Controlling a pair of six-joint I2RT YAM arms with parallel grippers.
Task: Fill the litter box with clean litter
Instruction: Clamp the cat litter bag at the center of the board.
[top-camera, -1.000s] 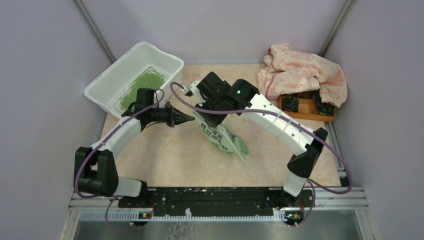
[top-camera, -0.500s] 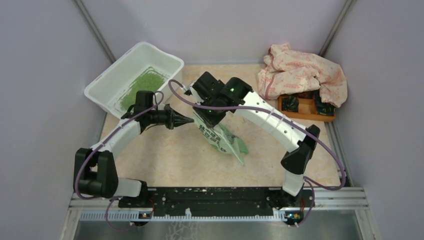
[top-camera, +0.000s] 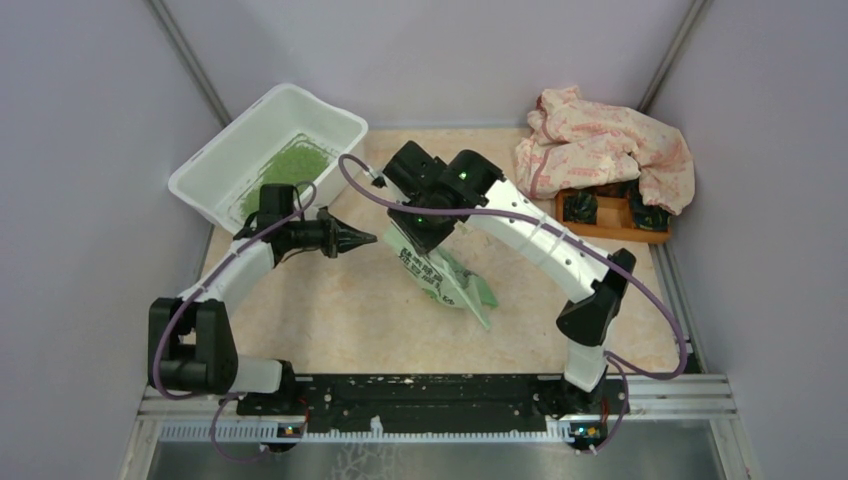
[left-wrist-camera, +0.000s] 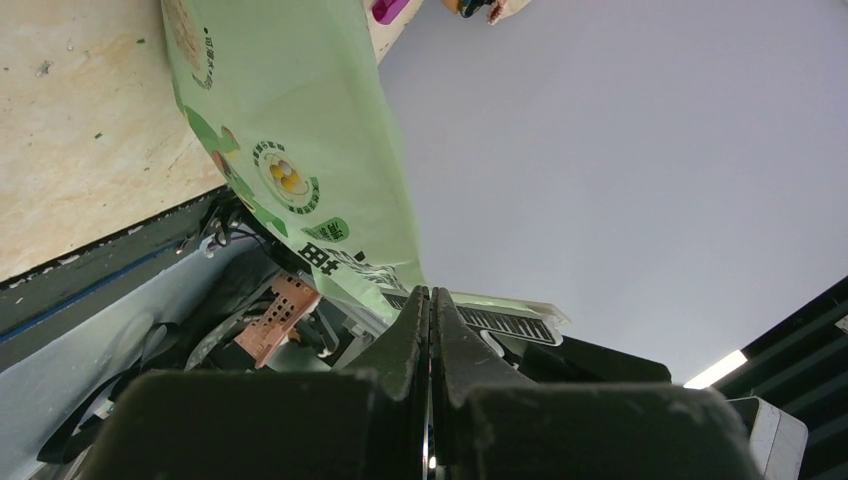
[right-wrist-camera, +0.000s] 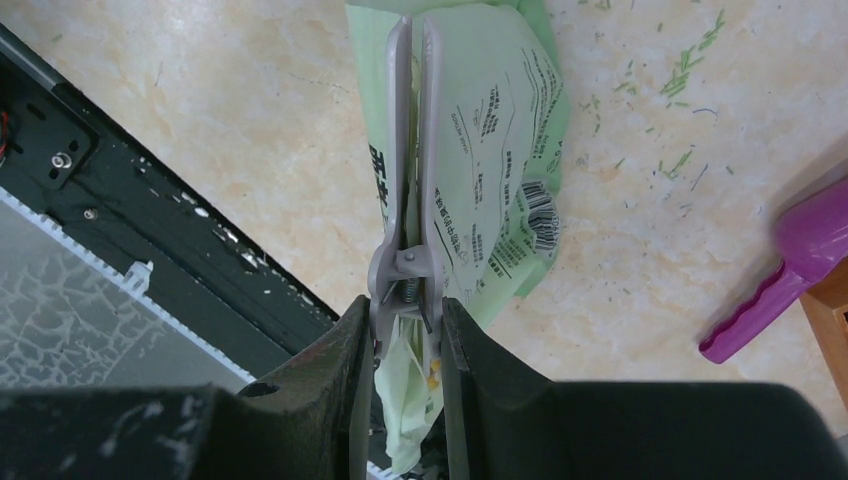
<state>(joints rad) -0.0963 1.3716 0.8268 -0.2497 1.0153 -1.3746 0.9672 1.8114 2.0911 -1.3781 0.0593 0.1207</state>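
Note:
The white litter box stands at the back left, with a patch of green clean litter inside. A light green printed bag hangs over the table's middle, its lower end on the surface. A grey spring clip sits on the bag. My right gripper is shut on the clip's handles, with bag film between the fingers. My left gripper is shut and empty, pointing right, its tip just short of the bag.
A pink patterned cloth drapes over an orange wooden tray at the back right. A purple scoop handle lies near the tray. Loose green granules are scattered on the tabletop. Grey walls close in both sides.
My left gripper has drawn back a little to the left, away from the bag. The right arm has turned slightly with the clipped bag.

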